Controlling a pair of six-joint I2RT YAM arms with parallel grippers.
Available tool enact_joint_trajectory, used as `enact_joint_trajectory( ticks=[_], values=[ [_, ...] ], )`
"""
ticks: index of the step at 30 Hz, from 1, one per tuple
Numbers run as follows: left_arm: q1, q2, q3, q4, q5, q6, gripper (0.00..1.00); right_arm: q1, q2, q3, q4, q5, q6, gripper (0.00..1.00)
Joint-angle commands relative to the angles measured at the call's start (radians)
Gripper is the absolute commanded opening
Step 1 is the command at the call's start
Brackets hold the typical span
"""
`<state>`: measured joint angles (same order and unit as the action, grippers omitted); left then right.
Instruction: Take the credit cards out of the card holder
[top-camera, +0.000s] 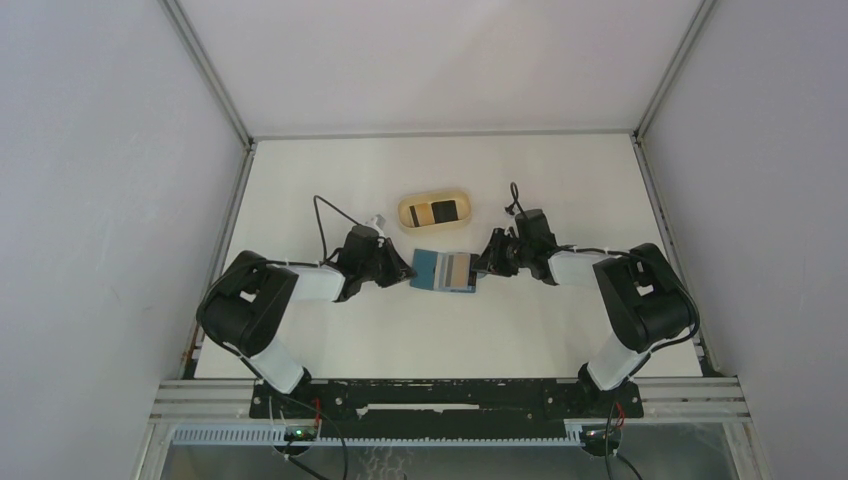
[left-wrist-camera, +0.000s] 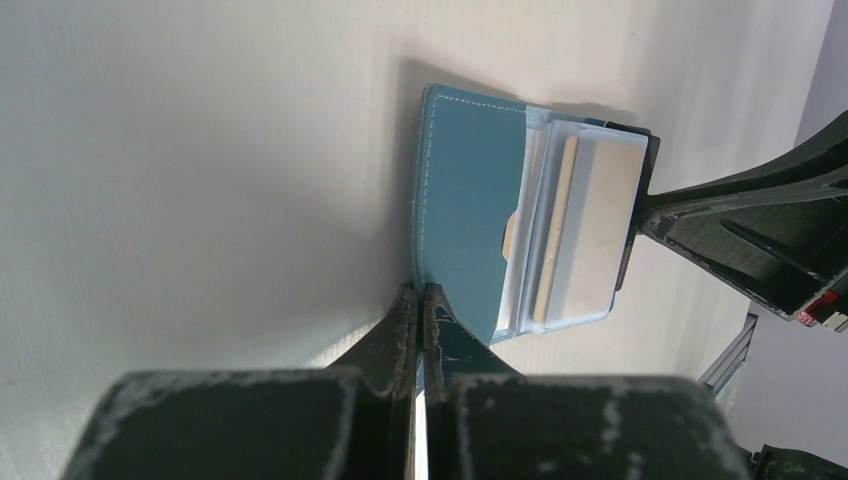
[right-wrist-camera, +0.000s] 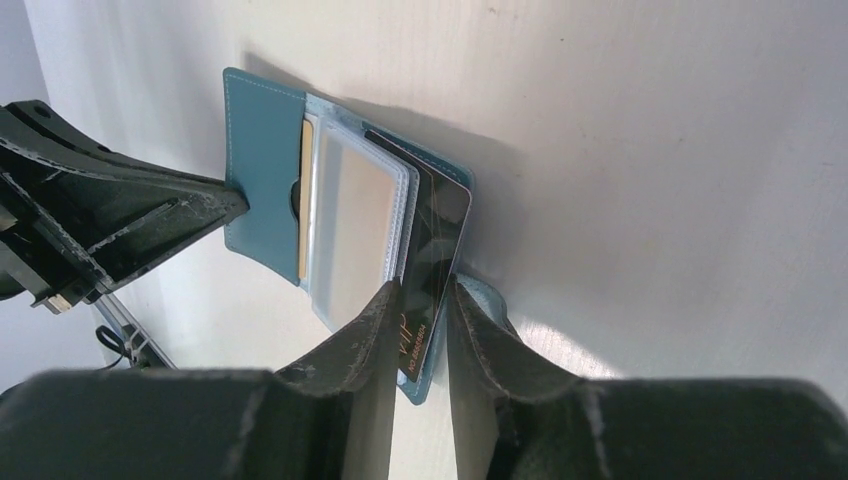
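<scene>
Card holder (left-wrist-camera: 468, 190) lies open and flat on the table (top-camera: 330, 180), mid-table between the 2 arms, just in front of the tan tray (top-camera: 403, 212). Left gripper (left-wrist-camera: 420, 292) is fully closed, pinching the outer edge of the blue flap on its own side; the flap corner runs in between the fingertips. Right gripper (right-wrist-camera: 422, 288) comes in from the opposite side with its jaws partway closed, 1 finger on each side of the black card (right-wrist-camera: 440, 240). That card sticks out of the holder's right half, its near end sitting in the gap between the fingers. There is some space in that gap, so I can't tell if the pads actually clamp the card or only bracket it. The card's far end is tucked against the stack of clear sleeves (right-wrist-camera: 360, 220), which fan up from the middle of the holder. A tan card (right-wrist-camera: 304, 200) sits edge-on in the pocket of the left flap, beside the sleeves. From the top view both grippers are low, at table level, touching the holder's short sides, left on left and right on right. The tray is apart from the holder, not touching it, and holds what look like 2 dark cards (top-camera: 441, 211), too small to read.
</scene>
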<state>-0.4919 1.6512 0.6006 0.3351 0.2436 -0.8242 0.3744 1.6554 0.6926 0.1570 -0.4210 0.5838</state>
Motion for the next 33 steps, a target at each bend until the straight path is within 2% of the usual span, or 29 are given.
enact_joint_trajectory(
  ticks=[1,8,12,16,24,33],
  values=[
    [0.001,0.025,-0.016,-0.038,-0.015,0.013,0.00,-0.003,0.000,0.001,0.084,-0.017,0.019,0.31],
    [0.001,0.033,-0.017,-0.033,-0.012,0.011,0.00,-0.002,0.017,0.001,0.095,-0.028,0.025,0.37],
    [0.001,0.037,-0.016,-0.030,-0.009,0.010,0.00,-0.002,0.028,0.001,0.099,-0.035,0.028,0.37],
    [0.001,0.036,-0.017,-0.030,-0.009,0.011,0.00,-0.002,0.024,0.001,0.105,-0.041,0.032,0.29],
    [0.001,0.038,-0.018,-0.030,-0.011,0.011,0.00,-0.003,0.007,0.001,0.108,-0.055,0.033,0.00],
    [0.001,0.030,-0.020,-0.038,-0.018,0.016,0.00,-0.031,-0.045,0.001,0.081,-0.068,0.014,0.00]
  ],
)
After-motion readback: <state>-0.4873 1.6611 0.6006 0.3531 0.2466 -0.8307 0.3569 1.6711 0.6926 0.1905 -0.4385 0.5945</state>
